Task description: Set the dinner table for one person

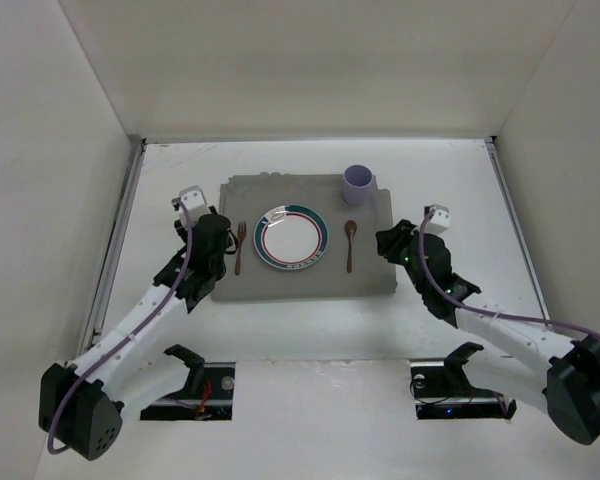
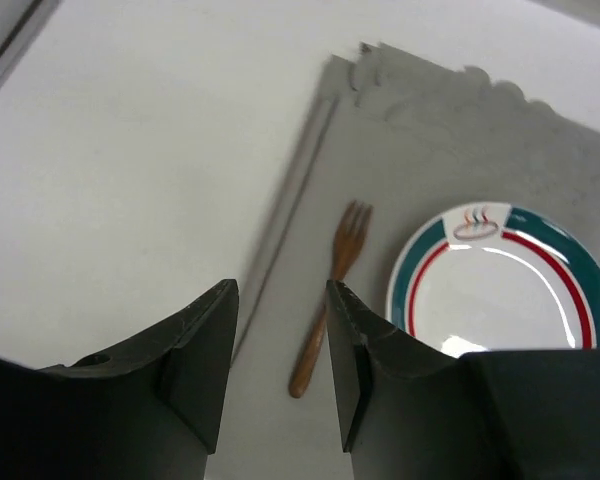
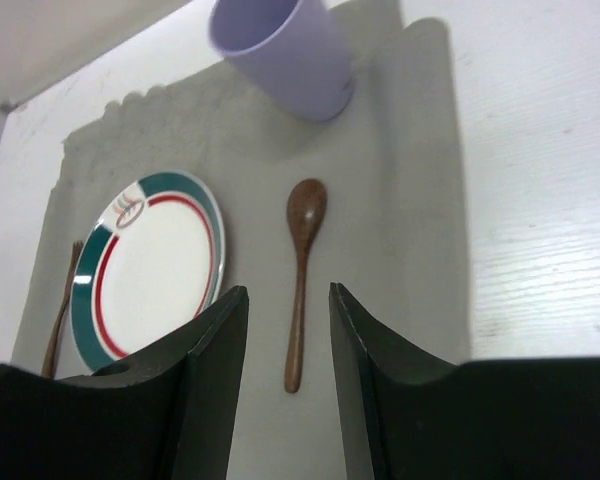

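On the white dinner table (image 1: pixel 310 325) lies a grey placemat (image 1: pixel 305 280). On it sit a white plate (image 1: pixel 291 238) with a teal and red rim, a wooden fork (image 1: pixel 239 247) to its left, a wooden spoon (image 1: pixel 349 243) to its right and a lilac cup (image 1: pixel 358 184) at the far right corner. My left gripper (image 2: pixel 280 300) is open and empty above the mat's left edge, just left of the fork (image 2: pixel 330 295). My right gripper (image 3: pixel 288 298) is open and empty above the mat's right side, near the spoon (image 3: pixel 300 290).
White walls enclose the table on the left, back and right. A metal rail (image 1: pixel 120 225) runs along the left edge. Two black mounts (image 1: pixel 195 375) sit at the near edge by the arm bases.
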`<action>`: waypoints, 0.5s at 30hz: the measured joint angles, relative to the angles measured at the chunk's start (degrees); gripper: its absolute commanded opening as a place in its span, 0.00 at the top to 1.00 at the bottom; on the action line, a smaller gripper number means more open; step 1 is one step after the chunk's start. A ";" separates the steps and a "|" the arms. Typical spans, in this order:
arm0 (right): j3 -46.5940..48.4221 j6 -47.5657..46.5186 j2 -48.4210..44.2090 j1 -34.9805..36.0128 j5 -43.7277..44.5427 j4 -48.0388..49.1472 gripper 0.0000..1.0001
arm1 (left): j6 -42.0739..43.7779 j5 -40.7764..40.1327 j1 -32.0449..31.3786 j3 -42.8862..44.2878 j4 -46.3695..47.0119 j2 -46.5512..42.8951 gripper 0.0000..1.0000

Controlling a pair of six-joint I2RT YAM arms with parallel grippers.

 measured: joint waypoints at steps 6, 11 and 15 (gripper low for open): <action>-5.68 4.68 -7.82 -6.78 1.03 1.86 0.42 | -10.86 -0.35 9.31 -8.48 -6.32 -9.88 0.56; -7.58 7.98 -10.49 -10.01 1.16 2.16 0.39 | -16.63 1.66 15.52 -15.34 -9.94 -17.33 0.53; -7.58 8.83 -9.88 -10.14 1.07 2.84 0.39 | -19.63 3.91 19.45 -16.17 -10.75 -17.14 0.52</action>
